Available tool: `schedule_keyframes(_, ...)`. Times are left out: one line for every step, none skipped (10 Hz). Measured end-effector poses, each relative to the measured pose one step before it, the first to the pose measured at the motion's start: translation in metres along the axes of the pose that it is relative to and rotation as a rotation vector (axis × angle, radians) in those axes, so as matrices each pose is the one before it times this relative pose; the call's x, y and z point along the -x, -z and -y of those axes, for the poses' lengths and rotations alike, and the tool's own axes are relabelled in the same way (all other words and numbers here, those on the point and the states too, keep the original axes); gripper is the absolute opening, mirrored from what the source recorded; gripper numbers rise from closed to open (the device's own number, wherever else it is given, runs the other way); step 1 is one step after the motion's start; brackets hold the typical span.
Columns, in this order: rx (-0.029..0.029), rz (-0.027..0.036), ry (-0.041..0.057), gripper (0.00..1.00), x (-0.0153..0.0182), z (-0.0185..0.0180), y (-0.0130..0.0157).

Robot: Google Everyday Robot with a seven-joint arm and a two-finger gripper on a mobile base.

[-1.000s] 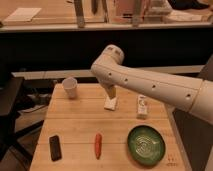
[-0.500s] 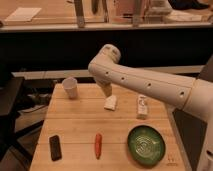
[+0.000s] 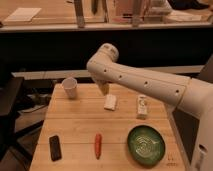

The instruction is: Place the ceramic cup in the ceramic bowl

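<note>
The ceramic cup (image 3: 70,87), small, white and tapered, stands upright at the far left of the wooden table (image 3: 80,125). The ceramic bowl (image 3: 145,145), wide, shallow and dark green, sits at the near right. My gripper (image 3: 103,89) hangs from the white arm over the far middle of the table, right of the cup and high above the tabletop and its flat white block (image 3: 110,102). It holds nothing that I can see.
A white bottle (image 3: 142,106) lies right of the block. A red-orange carrot-like object (image 3: 98,145) and a black rectangular object (image 3: 55,148) lie at the near side. A dark counter runs behind the table, a dark chair stands at the left.
The arm and gripper have moved leftward and slightly toward the cup. The objects on the table have not moved.
</note>
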Motion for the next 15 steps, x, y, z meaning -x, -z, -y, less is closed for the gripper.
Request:
schedule_keyframes(-0.00738,0.01033,0.01323,0.8,0.00308,0.0064,-0.00316)
schedule_keyframes(-0.00302,0.00603,0.0062,0.8,0.00089,0.00264,-0.00234)
schedule_keyframes(-0.00346,0.00414,0.0041,0.8,-0.00042,0.00224,-0.00142)
schedule_keyframes(-0.00333,0.0099,0.01018,0.8,0.00195,0.00308,-0.00278)
schedule_keyframes(-0.00315,0.00832,0.00809,0.8,0.00169,0.00338,-0.00269)
schedule_keyframes(-0.00246,0.00909,0.00898,0.8,0.00222,0.00364,-0.00309)
schedule_keyframes(-0.00228,0.00982,0.01008,0.8,0.00164,0.00456,-0.00377)
schedule_keyframes(-0.00174,0.00732,0.00715,0.8,0.00156,0.00395,-0.00292)
schedule_keyframes(-0.00021,0.00813,0.00516,0.8,0.00095,0.00183,-0.00244)
schedule_keyframes(-0.0002,0.00828,0.00369,0.8,-0.00088,0.00177,-0.00278)
schedule_keyframes(0.00132,0.01249,0.00645,0.8,0.00122,0.00281,-0.00528)
schedule_keyframes(0.00055,0.01043,0.00773,0.8,0.00275,0.00346,-0.00434)
schedule_keyframes(0.00135,0.00585,0.00368,0.8,0.0009,0.0013,-0.00235)
schedule_keyframes(0.001,0.01071,0.00499,0.8,-0.00002,0.00245,-0.00311)
schedule_keyframes(0.00085,0.00942,0.00644,0.8,-0.00026,0.00204,-0.00357)
